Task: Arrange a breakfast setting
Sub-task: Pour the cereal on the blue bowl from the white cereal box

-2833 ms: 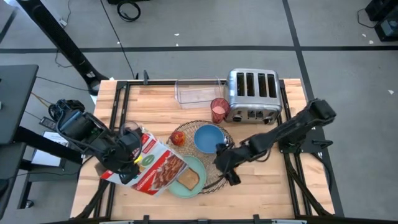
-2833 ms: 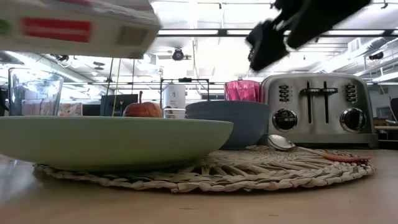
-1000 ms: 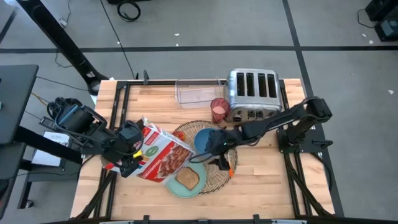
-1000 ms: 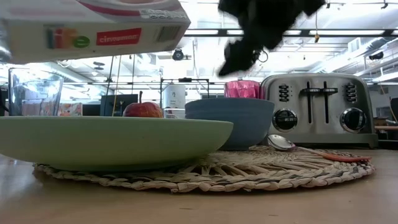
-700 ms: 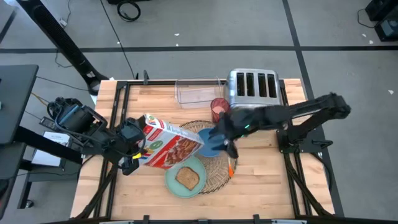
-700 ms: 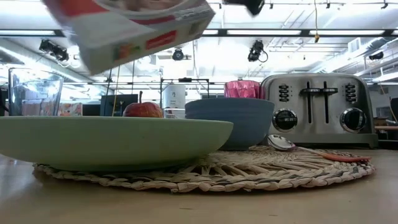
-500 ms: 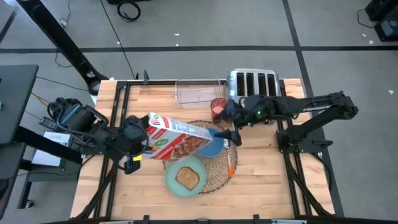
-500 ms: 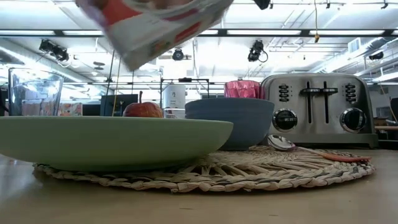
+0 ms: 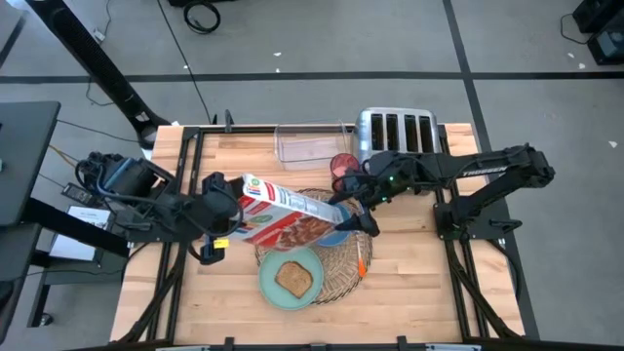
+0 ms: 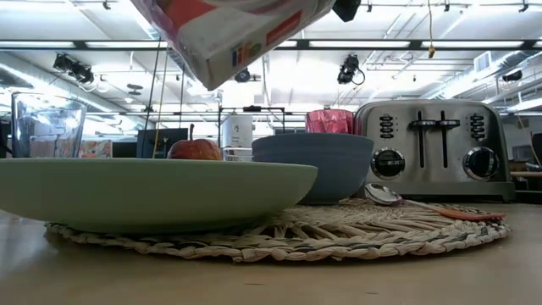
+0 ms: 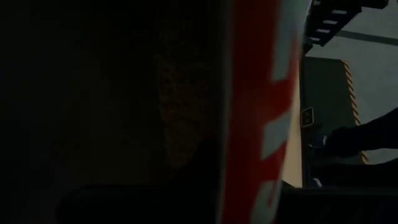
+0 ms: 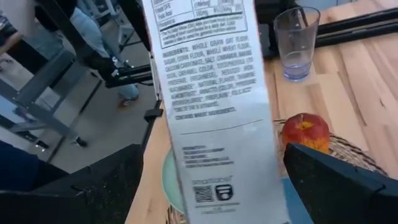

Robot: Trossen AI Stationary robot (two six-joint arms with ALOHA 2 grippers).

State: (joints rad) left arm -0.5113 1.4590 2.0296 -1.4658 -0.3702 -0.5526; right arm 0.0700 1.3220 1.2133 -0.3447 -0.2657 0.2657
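A red-and-white cereal box (image 9: 288, 214) hangs in the air over the woven placemat (image 9: 331, 278), with my left gripper (image 9: 222, 211) shut on its left end. Its right end reaches over the blue bowl (image 10: 313, 165). My right gripper (image 9: 354, 213) is open at that end; in the right wrist view one finger (image 12: 93, 186) stands on each side of the box's narrow printed panel (image 12: 211, 112), and no touch shows. The green plate (image 9: 268, 283) with toast (image 9: 292, 279), the apple (image 12: 305, 132) and the orange-handled spoon (image 9: 362, 261) lie on the mat. The pink cup (image 9: 343, 166) stands behind it. My left gripper holds the cereal box by its end nearest the table's left edge (image 9: 244, 203), coming at it steeply down from the left. The box fills the left wrist view and hides the fingers. It hangs clear of the table, lying lengthwise and turned onto a narrow side.
A chrome toaster (image 9: 395, 136) stands at the far right, a clear plastic bin (image 9: 312, 144) to its left. A clear drinking glass (image 12: 297, 40) stands near the table's left side. A person's legs show beyond the table in the right wrist view.
My left gripper has rolled and shifted a little toward the table's right, turning the box from face-up onto its narrow side, with its free end now over the bowl. My right gripper has risen from beside the bowl and come level with the box's free end.
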